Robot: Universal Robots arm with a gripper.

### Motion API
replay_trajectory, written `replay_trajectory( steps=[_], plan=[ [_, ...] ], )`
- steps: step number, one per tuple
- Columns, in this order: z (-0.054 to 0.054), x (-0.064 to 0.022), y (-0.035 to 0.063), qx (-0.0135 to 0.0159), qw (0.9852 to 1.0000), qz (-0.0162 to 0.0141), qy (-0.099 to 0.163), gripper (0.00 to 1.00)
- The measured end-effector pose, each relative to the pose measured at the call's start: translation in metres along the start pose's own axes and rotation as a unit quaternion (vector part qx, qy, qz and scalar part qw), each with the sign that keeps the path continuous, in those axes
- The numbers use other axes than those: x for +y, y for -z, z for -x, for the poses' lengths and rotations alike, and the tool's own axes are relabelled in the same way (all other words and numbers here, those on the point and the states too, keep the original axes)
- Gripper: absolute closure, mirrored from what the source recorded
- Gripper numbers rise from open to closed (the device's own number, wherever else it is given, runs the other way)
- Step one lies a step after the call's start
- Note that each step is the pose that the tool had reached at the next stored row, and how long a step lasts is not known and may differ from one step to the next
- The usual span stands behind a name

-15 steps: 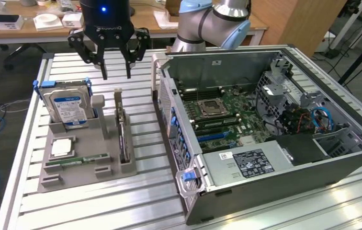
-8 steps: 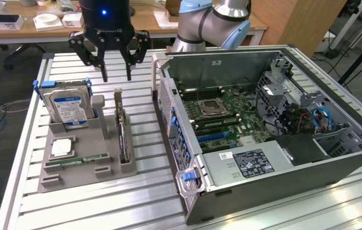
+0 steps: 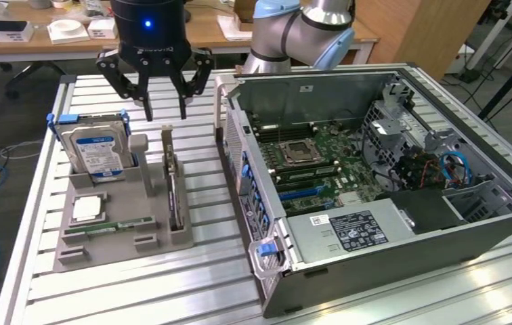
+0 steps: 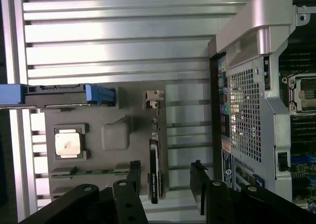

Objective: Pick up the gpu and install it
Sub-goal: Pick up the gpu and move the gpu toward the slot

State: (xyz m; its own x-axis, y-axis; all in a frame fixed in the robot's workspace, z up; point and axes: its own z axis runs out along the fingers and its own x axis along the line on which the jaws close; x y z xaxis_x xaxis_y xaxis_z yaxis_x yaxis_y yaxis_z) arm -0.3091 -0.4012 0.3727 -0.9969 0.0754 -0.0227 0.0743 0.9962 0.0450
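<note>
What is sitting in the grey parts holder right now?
The grey holder carries the gpu on edge, an upright hard drive, a processor chip and a memory stick. The gpu's lower edge is hidden in its slot.

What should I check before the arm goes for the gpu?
1. The gripper open: ok, jaws wide.
2. The gpu upright in the gray holder: ok.
3. In the wrist view, gpu between the fingers: ok, nearer one finger.
4. The gpu apart from the hard drive: ok.
5. The computer case open on top: ok.
6. Free slot on the motherboard: ok.
</note>
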Motion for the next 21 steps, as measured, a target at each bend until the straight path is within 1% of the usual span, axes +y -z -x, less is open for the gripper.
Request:
replay_trajectory(
  steps=[21],
  plan=[
    [0.001,-0.0182,-0.0076,0.0002,1.0000,0.0000,0.000,0.47]
  ],
)
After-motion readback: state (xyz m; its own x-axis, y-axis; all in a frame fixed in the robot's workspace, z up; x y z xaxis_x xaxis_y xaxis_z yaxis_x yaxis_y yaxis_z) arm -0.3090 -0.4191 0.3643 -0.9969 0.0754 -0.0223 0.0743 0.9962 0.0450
